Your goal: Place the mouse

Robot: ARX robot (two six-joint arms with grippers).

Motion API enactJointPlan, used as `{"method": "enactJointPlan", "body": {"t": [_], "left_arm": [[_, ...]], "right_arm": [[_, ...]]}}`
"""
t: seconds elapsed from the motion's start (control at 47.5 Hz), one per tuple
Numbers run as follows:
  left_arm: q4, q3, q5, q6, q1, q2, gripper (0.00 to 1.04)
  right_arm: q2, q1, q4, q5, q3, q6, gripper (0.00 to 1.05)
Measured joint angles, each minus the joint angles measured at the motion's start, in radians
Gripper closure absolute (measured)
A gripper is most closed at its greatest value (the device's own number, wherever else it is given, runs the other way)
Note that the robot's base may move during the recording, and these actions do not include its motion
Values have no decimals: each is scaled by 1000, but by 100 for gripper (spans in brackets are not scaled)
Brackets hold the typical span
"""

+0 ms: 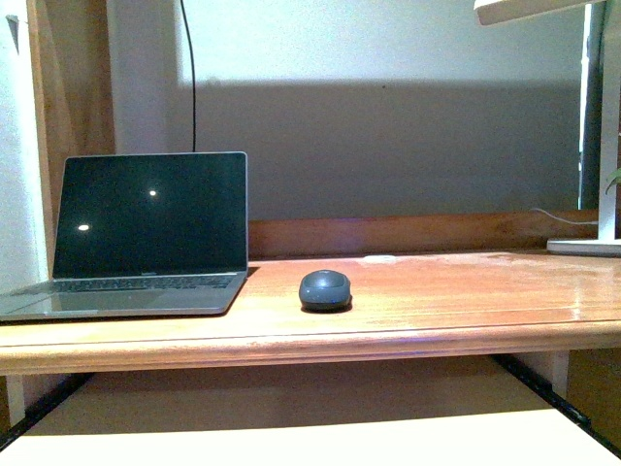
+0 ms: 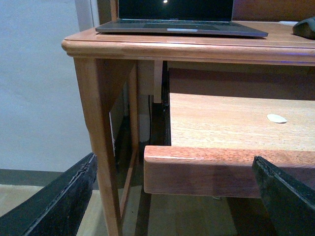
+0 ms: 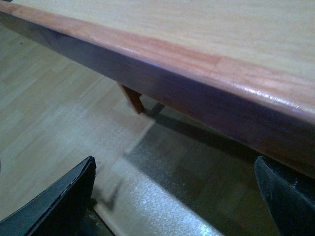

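At frame edge, mouse [image 2: 306,27] cut off.

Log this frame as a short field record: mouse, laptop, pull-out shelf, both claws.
mouse: small dark grey rounded mouse resting on the wooden desk top, right of the laptop, apart from it
laptop: open grey laptop, screen dark, at the desk's left end
shelf: pull-out wooden shelf extended under the desk top, small flat white disc lying on it
left claw: open, empty, in front of the shelf's edge
right claw: open, empty, below a wooden edge, above the floor
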Motion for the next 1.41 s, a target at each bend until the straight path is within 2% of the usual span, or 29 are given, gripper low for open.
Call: {"method": "enactJointPlan", "body": {"t": [0.147, 0.379, 0.526, 0.757, 1.052, 1.22, 1.41], "left_arm": [[0, 0, 0, 0, 0, 0, 8], [0, 0, 0, 0, 0, 0, 8], [0, 0, 0, 0, 0, 0, 8], [0, 0, 0, 0, 0, 0, 8], [0, 0, 0, 0, 0, 0, 8], [0, 0, 0, 0, 0, 0, 8], [0, 0, 0, 0, 0, 0, 8]], "right_arm": [[22, 6, 64, 23, -6, 6, 7], [35, 96, 190, 79, -9, 105, 7], [104, 190, 290, 180, 0, 167, 7], [322, 350, 449, 431, 135, 262, 7], [586, 525, 474, 681, 444, 383, 7], [678, 581, 463, 771, 568, 433, 7], [702, 597, 458, 812, 591, 491, 7]]}}
